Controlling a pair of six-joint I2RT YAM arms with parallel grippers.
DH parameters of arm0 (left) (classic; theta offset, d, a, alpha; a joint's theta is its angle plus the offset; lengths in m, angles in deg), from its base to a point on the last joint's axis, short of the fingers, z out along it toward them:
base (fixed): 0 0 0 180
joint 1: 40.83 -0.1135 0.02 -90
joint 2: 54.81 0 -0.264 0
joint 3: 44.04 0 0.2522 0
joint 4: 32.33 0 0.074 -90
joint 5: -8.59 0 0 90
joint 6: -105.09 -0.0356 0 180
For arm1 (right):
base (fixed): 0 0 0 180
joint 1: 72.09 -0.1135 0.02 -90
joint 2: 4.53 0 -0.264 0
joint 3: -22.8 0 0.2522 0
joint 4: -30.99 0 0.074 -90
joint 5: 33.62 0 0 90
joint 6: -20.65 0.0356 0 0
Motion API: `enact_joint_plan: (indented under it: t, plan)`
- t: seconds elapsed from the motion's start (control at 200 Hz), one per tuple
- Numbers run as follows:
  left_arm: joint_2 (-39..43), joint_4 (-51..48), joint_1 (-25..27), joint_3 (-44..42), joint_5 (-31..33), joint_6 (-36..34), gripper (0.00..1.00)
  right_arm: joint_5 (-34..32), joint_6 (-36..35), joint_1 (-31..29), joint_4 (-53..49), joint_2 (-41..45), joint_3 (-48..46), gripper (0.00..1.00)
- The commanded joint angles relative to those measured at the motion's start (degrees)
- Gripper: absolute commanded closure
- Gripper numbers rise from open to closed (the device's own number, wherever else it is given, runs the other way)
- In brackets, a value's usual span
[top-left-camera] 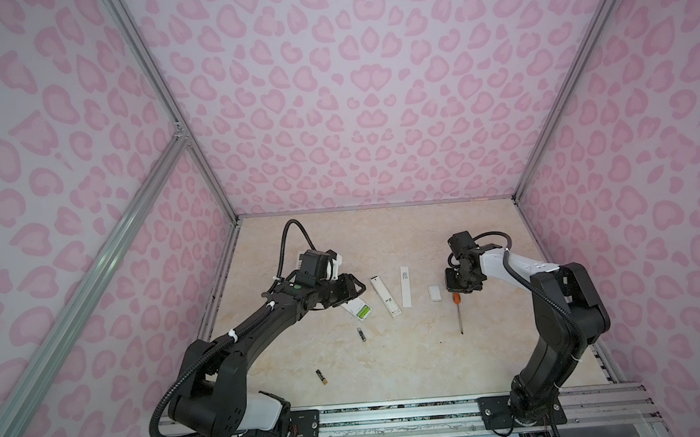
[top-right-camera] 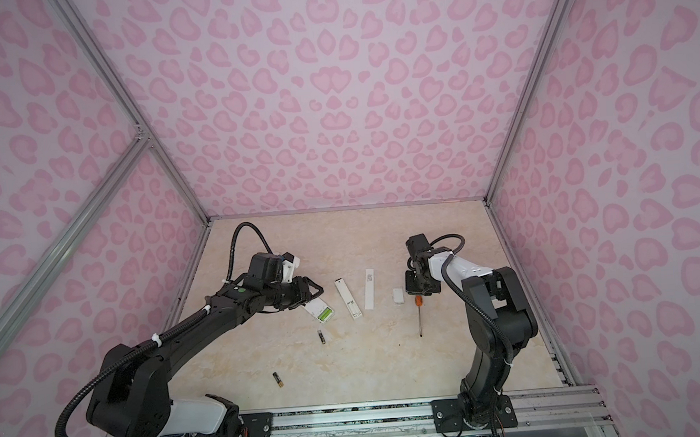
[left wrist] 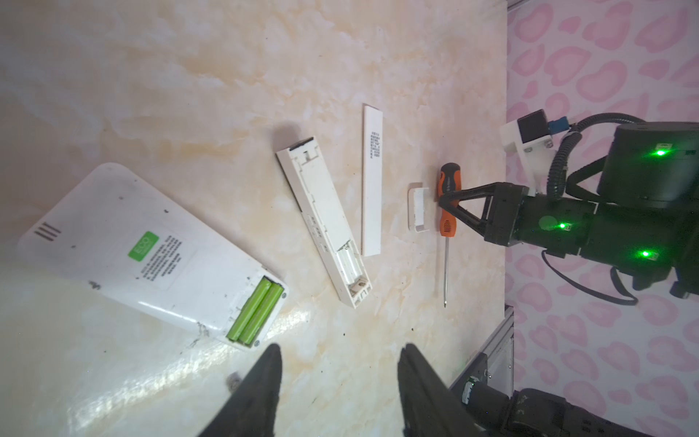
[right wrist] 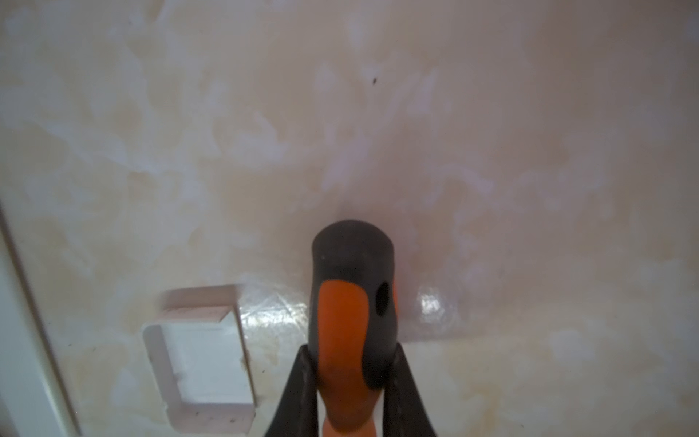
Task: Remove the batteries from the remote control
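Closest up, in the right wrist view, the right gripper (right wrist: 350,363) is clamping the screwdriver (right wrist: 351,314) by its orange-and-black handle, both fingers (right wrist: 302,378) pressing against its sides. In both top views that pair is sitting right of centre on the table (top-left-camera: 391,375), the shaft pointing down the frame. Just left of the handle the small cover (top-left-camera: 435,293) is lying hollow side up. Left of that, the long cover (top-left-camera: 405,286) and the slim remote (top-left-camera: 386,297) are lying side by side. In the left wrist view the slim remote's open bay is showing bare white.

Further left, the left gripper (top-left-camera: 359,287) is hanging over the upper part of the wide remote (top-left-camera: 352,309) and hiding it. Its jaws are standing well apart and gripping nothing; the left wrist view is showing bare table between its fingers (left wrist: 270,382). Two green batteries (left wrist: 255,316) are sitting side by side in the open bay at the wide remote's lower end. Just below that remote a dark battery (top-left-camera: 361,334) is lying loose on the table. A black battery (top-left-camera: 321,377) with a gold end is lying well apart from it, toward the lower left of the table.
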Motion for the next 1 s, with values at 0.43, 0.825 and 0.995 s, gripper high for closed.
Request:
enact_joint_plan:
  t: [0.43, 0.825, 0.995]
  plan:
    - [5.23, 15.06, 17.39, 4.97, 11.28, -5.54, 0.41, 5.06, 13.39, -5.65, 17.68, 31.33, -6.81, 1.0]
    - [2.4, 19.09, 17.11, 7.78, -2.16, -8.29, 0.37, 22.91, 21.39, -7.91, 49.49, 34.19, -11.88, 1.0]
    - [-0.44, 23.25, 14.99, 7.85, -9.28, -5.3, 0.41, 30.75, 25.59, -8.16, 60.38, 29.34, -10.75, 1.0]
